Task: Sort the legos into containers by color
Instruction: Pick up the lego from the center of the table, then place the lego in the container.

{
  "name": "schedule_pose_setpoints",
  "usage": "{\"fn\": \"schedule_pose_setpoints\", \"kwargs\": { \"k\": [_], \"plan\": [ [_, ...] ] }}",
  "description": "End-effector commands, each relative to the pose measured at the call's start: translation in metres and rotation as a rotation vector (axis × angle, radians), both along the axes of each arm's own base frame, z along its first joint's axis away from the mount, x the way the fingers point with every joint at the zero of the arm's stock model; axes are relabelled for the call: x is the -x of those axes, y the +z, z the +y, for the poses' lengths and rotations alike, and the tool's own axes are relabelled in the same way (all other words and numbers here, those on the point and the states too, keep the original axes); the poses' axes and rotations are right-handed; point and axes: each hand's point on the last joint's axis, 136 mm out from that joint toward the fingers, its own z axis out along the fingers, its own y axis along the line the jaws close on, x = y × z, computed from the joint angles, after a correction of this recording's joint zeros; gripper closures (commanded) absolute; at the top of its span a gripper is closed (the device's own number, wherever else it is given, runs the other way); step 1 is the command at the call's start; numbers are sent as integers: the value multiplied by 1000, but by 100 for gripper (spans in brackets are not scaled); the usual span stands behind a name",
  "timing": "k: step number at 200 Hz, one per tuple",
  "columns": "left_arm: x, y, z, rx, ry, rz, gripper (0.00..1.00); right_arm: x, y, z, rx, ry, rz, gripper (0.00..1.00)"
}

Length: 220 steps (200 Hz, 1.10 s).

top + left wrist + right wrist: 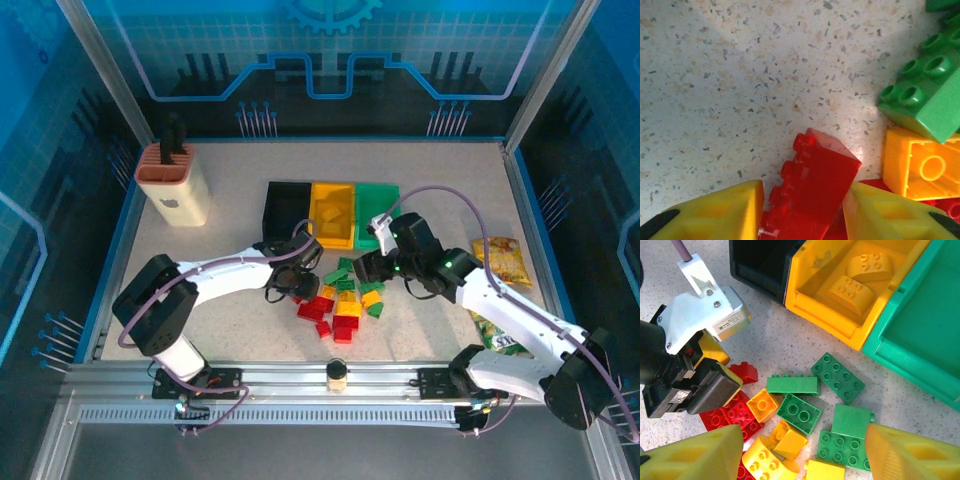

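The legos [345,295] lie in a red, yellow and green pile at the table's middle. Behind it stand the containers: a black bin [287,205], a yellow bin [333,215] and a green bin [378,210]. My left gripper [802,210] is down at the pile's left edge [300,285], its yellow fingers closing around a tilted red lego [815,180]. My right gripper [805,450] hangs open above several green legos [840,377] on the pile's right side [365,268]. Two yellow legos [855,280] lie in the yellow bin [805,295]; the green bin [910,335] shows a bare floor.
A beige knife block [175,185] stands at the back left. Snack bags [500,262] lie on the right, under the right arm. A small round object [337,375] sits on the front rail. A green lego [930,95] and a yellow one [920,167] lie right of the left gripper.
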Motion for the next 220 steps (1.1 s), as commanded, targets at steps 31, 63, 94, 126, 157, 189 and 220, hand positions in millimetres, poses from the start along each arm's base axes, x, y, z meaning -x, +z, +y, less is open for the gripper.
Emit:
{"fn": "schedule_pose_setpoints", "kwargs": {
  "k": [31, 63, 94, 126, 157, 189, 220],
  "plan": [
    [-5, 6, 2, -60, -17, -15, 72, 2, 7, -9, -35, -38, -28, 34],
    [-22, 58, 2, -14, 0, -155, 82, 5, 8, -15, -38, -54, -33, 35],
    [-59, 120, 23, 51, 73, -302, 82, 11, 2, -20, -53, -71, -17, 35],
    [-105, 156, 57, 40, 159, -392, 82, 21, -8, -22, -72, -80, 22, 36],
    [-150, 155, 83, 23, 243, -394, 82, 32, -16, -25, -92, -85, 46, 36],
    [-185, 135, 91, 19, 279, -360, 81, 43, -23, -31, -97, -93, 63, 36],
    [-202, 116, 90, 9, 282, -314, 79, 51, -35, -36, -86, -104, 88, 36]
  ]
}}
